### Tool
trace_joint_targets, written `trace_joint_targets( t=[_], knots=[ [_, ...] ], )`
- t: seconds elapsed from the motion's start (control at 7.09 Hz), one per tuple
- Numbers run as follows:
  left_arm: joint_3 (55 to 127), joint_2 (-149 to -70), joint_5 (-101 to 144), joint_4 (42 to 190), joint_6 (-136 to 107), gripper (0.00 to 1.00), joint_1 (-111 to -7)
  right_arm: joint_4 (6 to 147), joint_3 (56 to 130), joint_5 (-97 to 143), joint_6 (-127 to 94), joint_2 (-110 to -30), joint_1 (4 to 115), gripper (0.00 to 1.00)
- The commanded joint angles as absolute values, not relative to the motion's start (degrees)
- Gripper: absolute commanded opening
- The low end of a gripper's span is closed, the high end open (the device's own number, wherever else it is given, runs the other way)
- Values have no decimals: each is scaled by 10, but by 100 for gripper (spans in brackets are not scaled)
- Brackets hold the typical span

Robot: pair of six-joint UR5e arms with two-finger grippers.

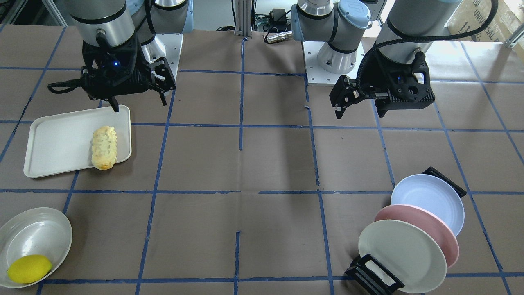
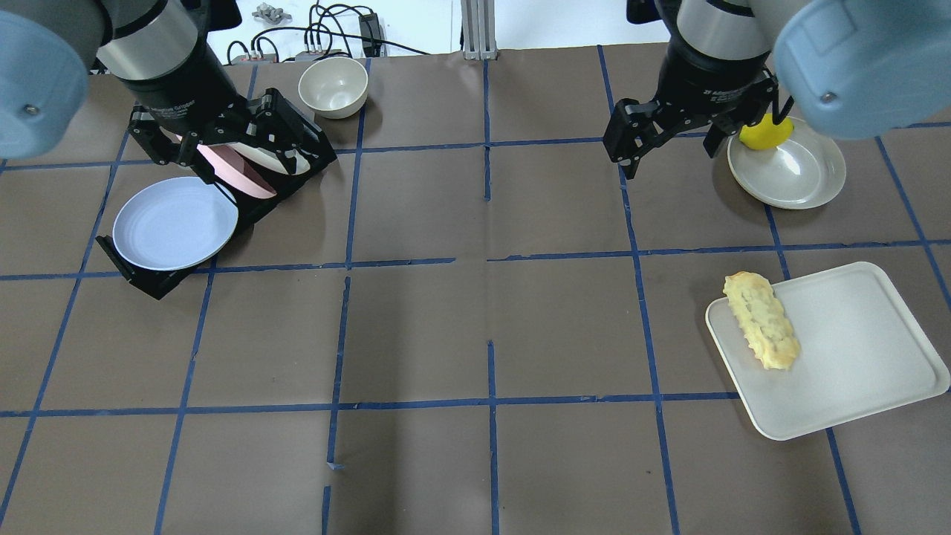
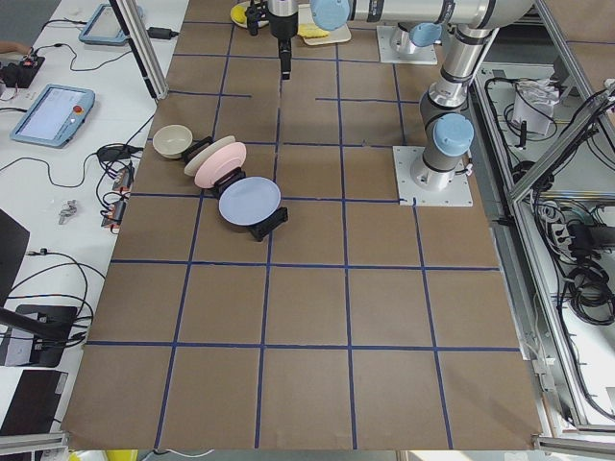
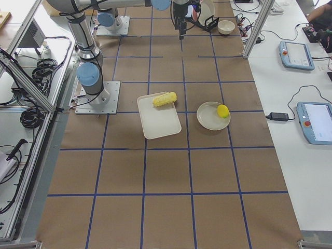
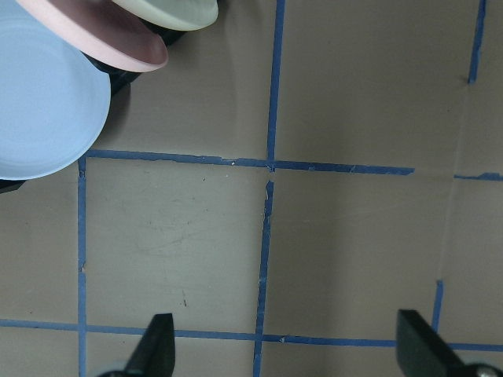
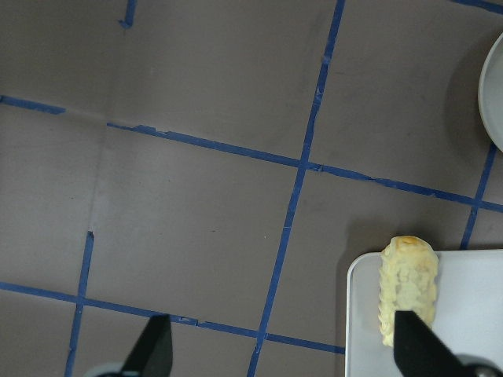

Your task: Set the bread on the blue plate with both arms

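Bread (image 2: 763, 320): one, lying along the inner edge of a cream tray (image 2: 854, 349) on the worktop's right, untouched. Blue plate (image 2: 174, 223): propped in a black rack (image 2: 148, 282) far left, probably for easy gripping. Left gripper (image 5: 287, 349) and right gripper (image 6: 280, 349): both spread wide, empty, raised.

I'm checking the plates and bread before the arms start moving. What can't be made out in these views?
Overhead view: the cream plate is mostly behind the left end effector; the lemon is partly behind the right arm.
Left wrist view: the blue plate is cut off by the left edge.
Right wrist view: a fingertip covers the lower end of the bread.
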State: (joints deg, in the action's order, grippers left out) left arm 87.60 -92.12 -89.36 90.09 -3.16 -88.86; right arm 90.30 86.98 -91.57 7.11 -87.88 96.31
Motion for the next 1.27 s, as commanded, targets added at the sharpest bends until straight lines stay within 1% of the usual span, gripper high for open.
trace_joint_targets(
  t=[0.0,0.28,0.42,0.56,0.71,0.85,1.13],
  knots=[
    [872,-919,-892,901,-31,100,-887,903,871,-911,59,-881,972,100],
    [884,-919,-895,901,-24,100,-882,902,875,-911,59,-880,972,100],
    [876,-926,-894,901,11,100,-866,902,875,-912,60,-879,972,100],
    [875,-931,-891,901,60,100,-821,902,878,-910,67,-873,971,100],
    [869,-944,-891,901,124,100,-772,910,895,-917,93,-869,955,100],
    [859,-968,-891,901,186,100,-728,934,930,-943,161,-871,921,100],
    [805,-1053,-848,903,262,100,-646,1008,1018,-971,308,-875,821,100]
  ],
)
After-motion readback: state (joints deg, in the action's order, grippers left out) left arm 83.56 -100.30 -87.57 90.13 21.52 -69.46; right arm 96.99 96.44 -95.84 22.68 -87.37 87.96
